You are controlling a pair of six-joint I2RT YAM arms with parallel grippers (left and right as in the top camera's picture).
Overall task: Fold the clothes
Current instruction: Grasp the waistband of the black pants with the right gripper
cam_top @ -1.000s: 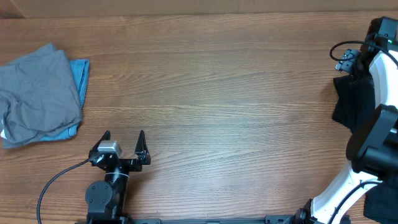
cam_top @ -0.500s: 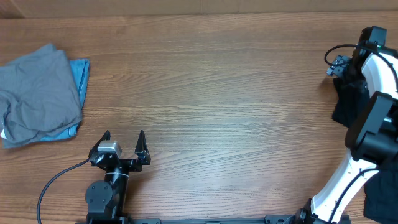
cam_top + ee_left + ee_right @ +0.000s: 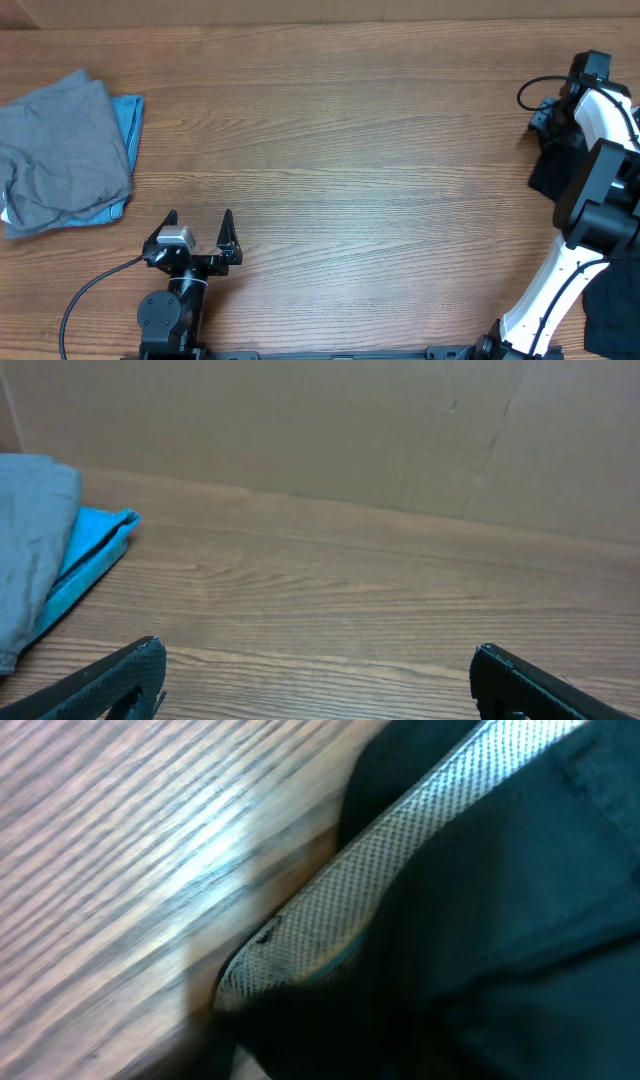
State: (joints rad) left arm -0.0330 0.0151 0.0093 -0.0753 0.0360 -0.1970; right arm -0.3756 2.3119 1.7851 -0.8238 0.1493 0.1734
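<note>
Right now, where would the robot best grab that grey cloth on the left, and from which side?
I'd take the grey cloth by its right edge, coming from above and the right. It lies flat and rumpled on a light-blue piece, and that edge faces the open left hand, so the fingers could probably pinch a fold there.

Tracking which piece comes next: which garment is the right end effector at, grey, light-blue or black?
The black garment at the far right; the right end effector reaches into it. The grey piece and light-blue piece lie stacked far left.
</note>
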